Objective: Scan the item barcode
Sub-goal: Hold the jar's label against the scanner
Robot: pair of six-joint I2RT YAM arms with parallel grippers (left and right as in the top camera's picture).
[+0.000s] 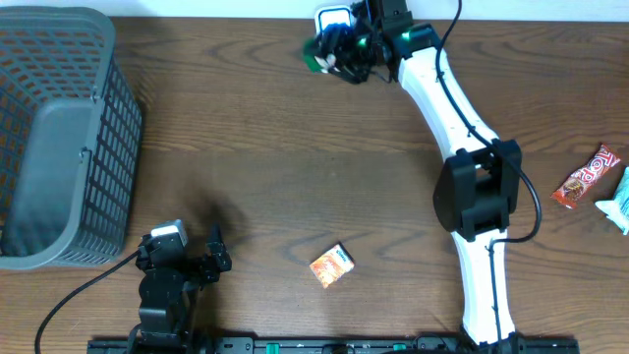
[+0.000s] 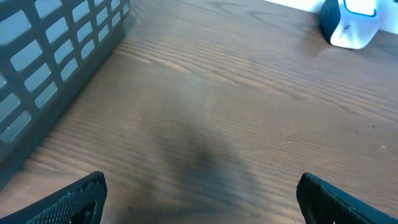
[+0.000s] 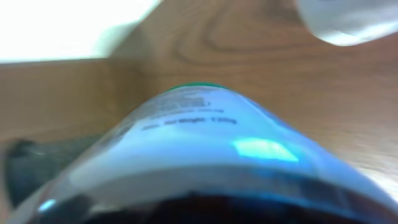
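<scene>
At the far edge of the table (image 1: 295,177), the right gripper (image 1: 340,55) grips what looks like a green-capped bottle (image 3: 205,149), blurred in the wrist view, just beside the white scanner (image 1: 334,18). Near the grey basket (image 1: 59,147), the left gripper (image 1: 218,252) rests with its jaws spread wide, holding nothing.
</scene>
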